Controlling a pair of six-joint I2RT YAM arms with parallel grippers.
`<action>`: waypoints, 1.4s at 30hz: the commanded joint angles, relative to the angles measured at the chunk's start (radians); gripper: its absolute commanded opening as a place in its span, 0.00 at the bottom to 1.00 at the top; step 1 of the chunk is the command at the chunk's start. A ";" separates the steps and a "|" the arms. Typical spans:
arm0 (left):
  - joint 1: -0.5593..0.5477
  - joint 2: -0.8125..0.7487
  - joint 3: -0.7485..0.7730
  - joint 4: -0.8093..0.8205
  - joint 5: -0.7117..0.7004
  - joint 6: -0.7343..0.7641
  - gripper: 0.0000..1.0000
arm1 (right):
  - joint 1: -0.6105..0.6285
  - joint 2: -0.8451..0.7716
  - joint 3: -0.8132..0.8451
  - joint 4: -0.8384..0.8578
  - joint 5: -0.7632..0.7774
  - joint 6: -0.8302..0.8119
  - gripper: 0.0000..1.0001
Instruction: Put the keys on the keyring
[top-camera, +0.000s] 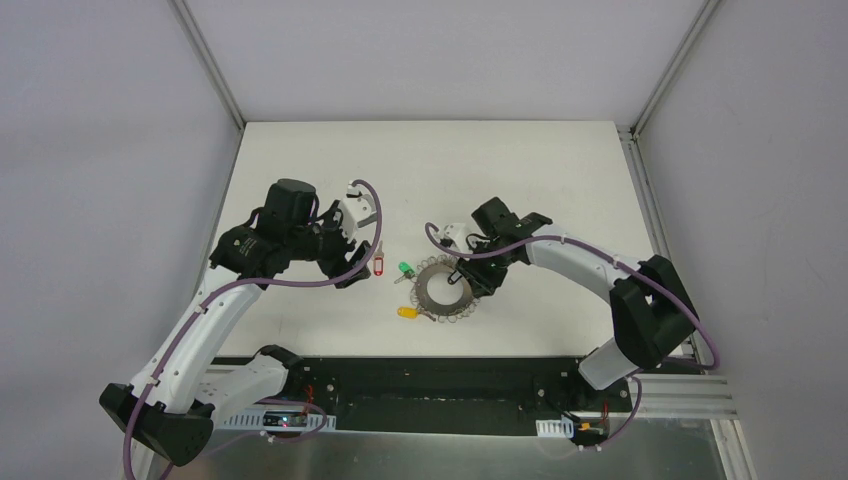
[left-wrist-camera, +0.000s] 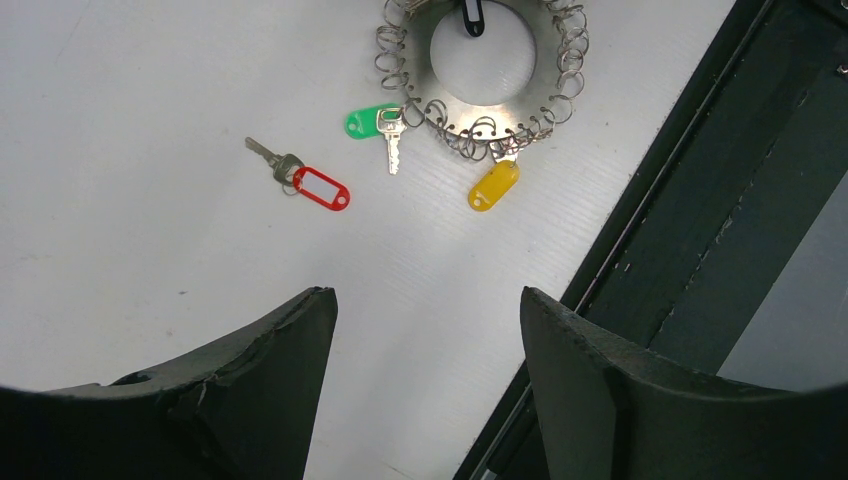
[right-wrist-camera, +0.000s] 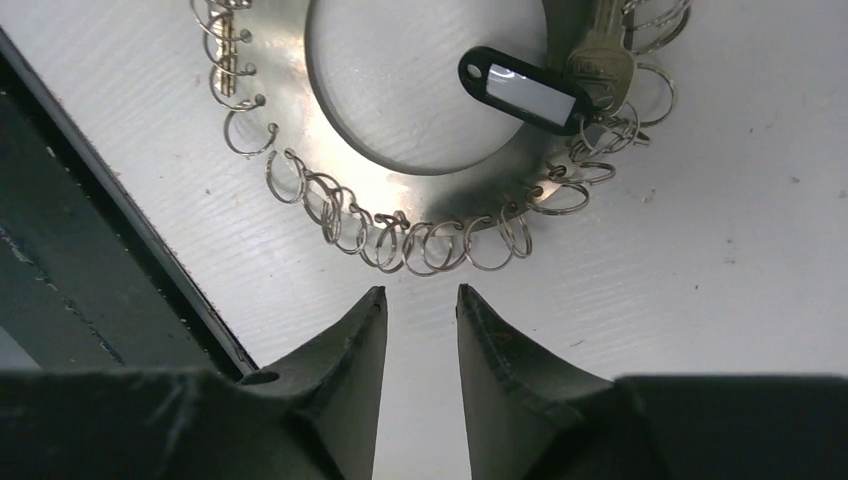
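Observation:
The keyring (left-wrist-camera: 545, 85) lies flat on the white table, with small wire loops round its rim. It also shows in the top view (top-camera: 432, 292) and the right wrist view (right-wrist-camera: 470, 190). A green key (left-wrist-camera: 372, 121) and a yellow key (left-wrist-camera: 494, 185) lie at its rim, touching the loops. A black key (right-wrist-camera: 520, 90) rests over its hole. A red key (left-wrist-camera: 322, 188) lies loose to the left, apart from the ring. My left gripper (left-wrist-camera: 428, 300) is open wide and empty above the table. My right gripper (right-wrist-camera: 420, 295) is narrowly open and empty, just short of the ring's rim.
The table's dark front edge strip (left-wrist-camera: 700, 200) runs close beside the ring and shows at the left of the right wrist view (right-wrist-camera: 60, 250). Grey walls enclose the table (top-camera: 300, 180) on three sides.

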 joint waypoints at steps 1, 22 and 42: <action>0.012 -0.021 -0.010 0.011 0.020 0.005 0.70 | 0.001 -0.045 0.002 -0.018 -0.086 0.009 0.33; 0.028 -0.046 -0.022 0.015 0.018 0.001 0.70 | 0.089 0.091 0.006 0.038 -0.154 0.061 0.27; 0.035 -0.055 -0.031 0.016 0.025 0.000 0.70 | 0.086 0.115 0.025 0.037 -0.160 0.064 0.00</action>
